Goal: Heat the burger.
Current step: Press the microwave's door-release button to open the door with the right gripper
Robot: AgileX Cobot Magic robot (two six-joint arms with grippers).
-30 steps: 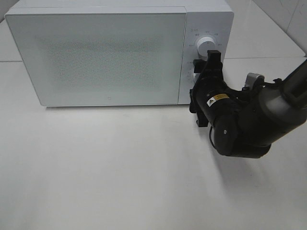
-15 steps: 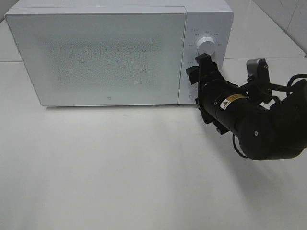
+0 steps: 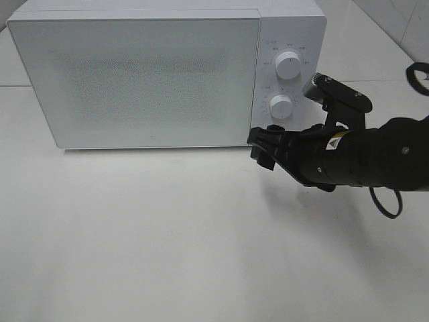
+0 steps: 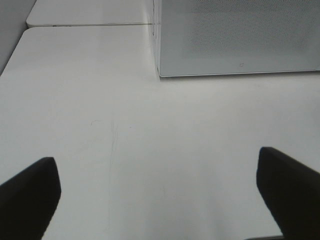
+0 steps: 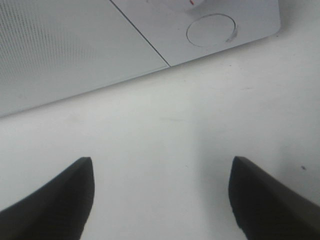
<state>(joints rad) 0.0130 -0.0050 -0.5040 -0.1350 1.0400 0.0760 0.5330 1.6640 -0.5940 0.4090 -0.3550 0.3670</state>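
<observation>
Microwave [image 3: 292, 27] on desk [image 3: 167, 235], door [image 3: 134, 80] shut; right gripper [image 3: 261, 146] near its lower corner, parted, empty; left gripper [image 4: 160, 195] wide, empty.

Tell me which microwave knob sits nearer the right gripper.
The lower knob, just above the right gripper; the upper knob sits farther from it.

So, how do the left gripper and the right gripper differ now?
The right gripper hangs low before the microwave's control panel; the left gripper faces the door's far lower corner, more table between. The right gripper shows in the high view; the left gripper does not. Both have open jaws, holding nothing.
</observation>
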